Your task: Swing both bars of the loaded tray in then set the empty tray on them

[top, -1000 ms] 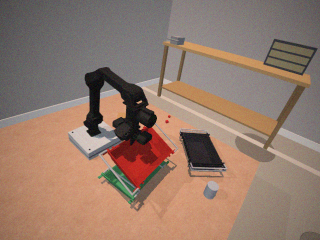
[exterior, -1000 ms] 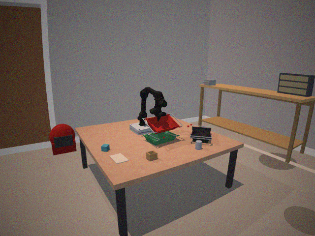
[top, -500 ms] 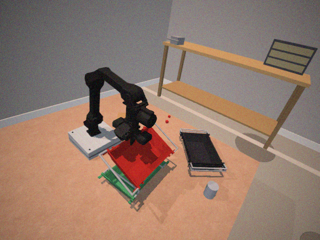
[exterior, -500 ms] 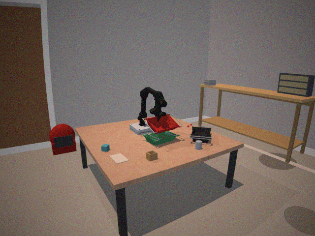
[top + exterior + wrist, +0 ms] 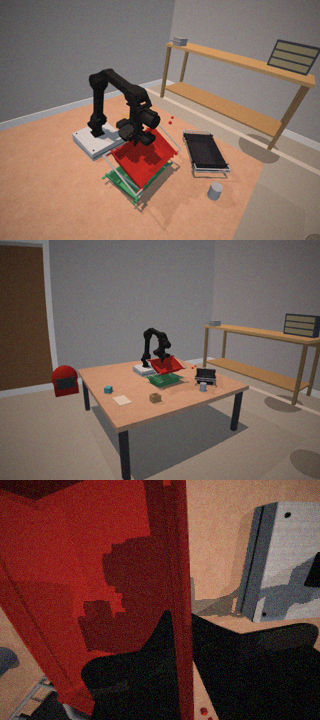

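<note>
My gripper (image 5: pixel 135 145) (image 5: pixel 162 361) (image 5: pixel 173 614) is shut on the long rim of the empty red tray (image 5: pixel 165 144) (image 5: pixel 115 510), on the side near the robot base. The red tray is in the air, tilted, with its far side lower, and its wire bars stand out at its ends. The green tray (image 5: pixel 116 177) (image 5: pixel 175 380) stands on the table beneath it. A grey bar (image 5: pixel 126 178) shows within the green tray's left end; its other bar is mostly hidden. A red block (image 5: pixel 167 379) shows at the green tray; the rest of the load is hidden.
A black tray (image 5: pixel 206 149) (image 5: pixel 205 373) stands to the right, with a grey cylinder (image 5: pixel 215 191) (image 5: pixel 202 386) in front. Two small red blocks (image 5: pixel 170 122) (image 5: pixel 192 367) lie behind. A teal cube (image 5: pixel 108 389), cream sheet (image 5: pixel 122 400) and brown box (image 5: pixel 155 397) are nearer the exterior camera.
</note>
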Tool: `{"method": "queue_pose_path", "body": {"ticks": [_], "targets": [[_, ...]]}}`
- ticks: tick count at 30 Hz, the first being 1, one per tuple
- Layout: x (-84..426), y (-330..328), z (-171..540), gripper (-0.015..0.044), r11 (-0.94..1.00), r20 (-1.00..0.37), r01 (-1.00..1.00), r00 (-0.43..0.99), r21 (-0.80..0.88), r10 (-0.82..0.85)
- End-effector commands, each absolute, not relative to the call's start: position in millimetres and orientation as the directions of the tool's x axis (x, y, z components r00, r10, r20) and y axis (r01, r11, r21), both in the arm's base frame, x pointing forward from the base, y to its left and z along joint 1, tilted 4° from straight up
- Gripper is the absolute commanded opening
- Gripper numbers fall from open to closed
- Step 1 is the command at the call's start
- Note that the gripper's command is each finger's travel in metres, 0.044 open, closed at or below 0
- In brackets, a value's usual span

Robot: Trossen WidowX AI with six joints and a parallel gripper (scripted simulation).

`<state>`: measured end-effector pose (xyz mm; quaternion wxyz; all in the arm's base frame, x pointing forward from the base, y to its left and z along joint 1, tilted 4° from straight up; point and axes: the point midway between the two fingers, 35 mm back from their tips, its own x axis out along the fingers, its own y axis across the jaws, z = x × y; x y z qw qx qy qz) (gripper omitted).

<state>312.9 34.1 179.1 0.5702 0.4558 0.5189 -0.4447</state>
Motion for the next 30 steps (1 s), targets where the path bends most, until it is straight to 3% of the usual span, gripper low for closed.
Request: {"method": "queue_pose_path", "body": {"ticks": [1,30], "targets": [[314.3,33.6,179.7,0.0,0.192,-0.996,0.979,0.078,0.07,-0.036],[316.1,32.9,137.5,0.0,0.192,-0.996,0.979,0.078,0.07,-0.036]]}}
